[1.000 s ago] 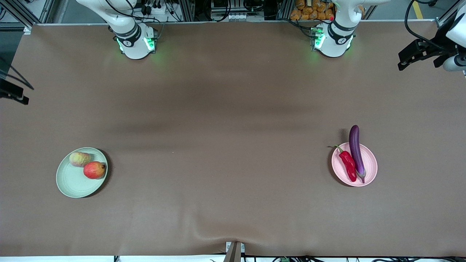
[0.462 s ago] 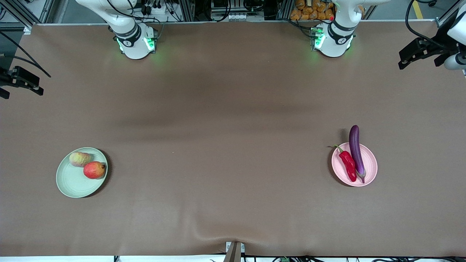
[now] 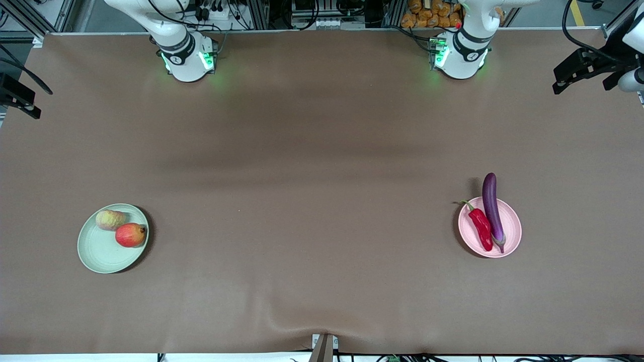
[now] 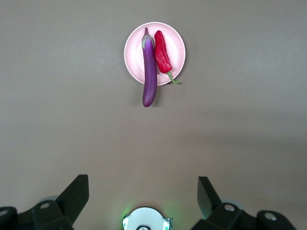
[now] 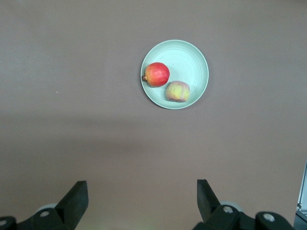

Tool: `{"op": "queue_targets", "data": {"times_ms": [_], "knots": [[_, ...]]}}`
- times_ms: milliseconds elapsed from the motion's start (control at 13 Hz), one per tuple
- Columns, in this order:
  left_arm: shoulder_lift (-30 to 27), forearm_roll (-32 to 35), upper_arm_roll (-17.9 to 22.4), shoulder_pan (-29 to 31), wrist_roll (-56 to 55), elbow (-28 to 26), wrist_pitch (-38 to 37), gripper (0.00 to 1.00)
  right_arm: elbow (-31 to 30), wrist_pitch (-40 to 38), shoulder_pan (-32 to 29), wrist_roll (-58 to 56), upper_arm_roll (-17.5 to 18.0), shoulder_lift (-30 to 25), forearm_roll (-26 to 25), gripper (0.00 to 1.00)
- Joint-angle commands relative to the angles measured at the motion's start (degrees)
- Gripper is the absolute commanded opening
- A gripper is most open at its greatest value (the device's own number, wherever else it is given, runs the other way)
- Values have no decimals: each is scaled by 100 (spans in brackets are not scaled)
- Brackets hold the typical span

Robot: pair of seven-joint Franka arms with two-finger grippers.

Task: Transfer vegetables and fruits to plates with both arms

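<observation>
Brown tabletop (image 3: 322, 166) in the front view, nothing loose on it that I can see. Pale green plate (image 3: 113, 238) toward my right arm's end carries the apple (image 3: 109, 219) and the pomegranate-like fruit (image 3: 131, 235), the two just beside each other, both inside the rim. Pale pink plate (image 3: 489, 227) toward my left arm's end carries the red chili pepper (image 3: 480, 229) and the purple eggplant (image 3: 492, 210), side by side; the eggplant's rounded end sticks out past the rim, on the side farther from the front camera. My left jaws (image 3: 571, 75) hang high at the left arm's edge of the tabletop, my right jaws (image 3: 17, 95) at the right arm's edge, each well apart from its plate.

Left wrist view: left jaws (image 4: 143, 196) spread wide, nothing between them. Pink plate (image 4: 177, 45) well below, eggplant (image 4: 149, 67) and chili (image 4: 162, 51) lying on it, eggplant overhanging the rim.

Right wrist view: right jaws (image 5: 142, 199) spread wide as well, holding nothing. Green plate (image 5: 189, 55) below with pomegranate (image 5: 156, 74) and apple (image 5: 177, 91) resting in it.

Judgement: task looks done. Fruits on one plate, vegetables on the other, all four placed, both jaws empty and clear. Nothing left to move as far as I can tell; only possible quibble is the eggplant overhang.
</observation>
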Motion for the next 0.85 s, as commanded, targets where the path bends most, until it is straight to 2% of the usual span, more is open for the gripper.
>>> {"op": "queue_targets", "data": {"times_ms": [0, 231, 769], "knots": [[61, -57, -7, -25, 70, 164, -111, 100, -95, -24, -50, 70, 34, -60, -78, 100], [61, -57, -51, -34, 70, 173, -102, 100, -166, -68, -146, 79, 16, -60, 263, 100], [70, -136, -42, -16, 79, 164, -102, 100, -174, -129, -191, 79, 16, -52, 458, 100]]}}
